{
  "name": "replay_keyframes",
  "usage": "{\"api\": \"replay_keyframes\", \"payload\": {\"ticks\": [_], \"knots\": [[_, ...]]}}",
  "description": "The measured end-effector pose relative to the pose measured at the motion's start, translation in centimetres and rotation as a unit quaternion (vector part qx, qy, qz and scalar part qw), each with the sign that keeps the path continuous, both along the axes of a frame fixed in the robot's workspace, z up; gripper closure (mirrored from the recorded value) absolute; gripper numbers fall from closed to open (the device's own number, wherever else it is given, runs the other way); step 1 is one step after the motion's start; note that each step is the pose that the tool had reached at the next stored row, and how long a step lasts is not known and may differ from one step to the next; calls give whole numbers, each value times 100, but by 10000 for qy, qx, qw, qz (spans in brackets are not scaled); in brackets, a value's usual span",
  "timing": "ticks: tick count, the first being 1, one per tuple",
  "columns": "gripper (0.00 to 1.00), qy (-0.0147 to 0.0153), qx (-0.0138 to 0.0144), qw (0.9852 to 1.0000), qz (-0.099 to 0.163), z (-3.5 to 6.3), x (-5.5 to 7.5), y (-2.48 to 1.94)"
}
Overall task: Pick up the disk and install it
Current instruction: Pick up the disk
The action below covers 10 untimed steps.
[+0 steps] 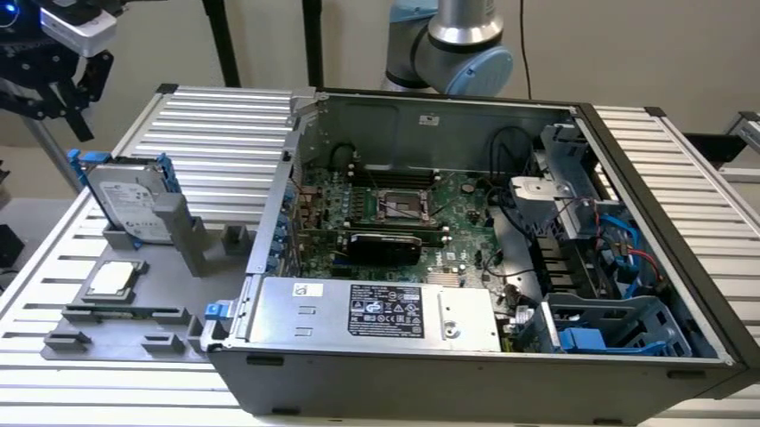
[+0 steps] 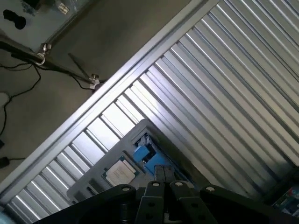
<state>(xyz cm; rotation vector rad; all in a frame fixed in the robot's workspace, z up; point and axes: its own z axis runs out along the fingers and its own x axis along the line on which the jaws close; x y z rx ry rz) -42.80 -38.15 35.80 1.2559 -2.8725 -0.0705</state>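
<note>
Disk point(image 1: 131, 203) upright in stand point(image 1: 181, 233), label point(image 1: 119, 196) unreadable

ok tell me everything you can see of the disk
The disk is a flat silver-grey metal drive with a white printed label on its face and bright blue plastic rails along two opposite edges. It stands on edge, leaning slightly, slotted into a grey holder on the slatted table at the exterior view's left, outside the case. Only the holder touches it. The tool hangs above it, apart.
</note>
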Motion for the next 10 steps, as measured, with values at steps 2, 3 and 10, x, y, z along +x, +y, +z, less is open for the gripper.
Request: {"api": "replay_keyframes", "payload": {"ticks": [2,3,10], "knots": [[100,0,0,9998,182,-3,0,0],[100,0,0,9996,278,-5,0,0],[100,0,0,9958,912,-19,0,0]]}}
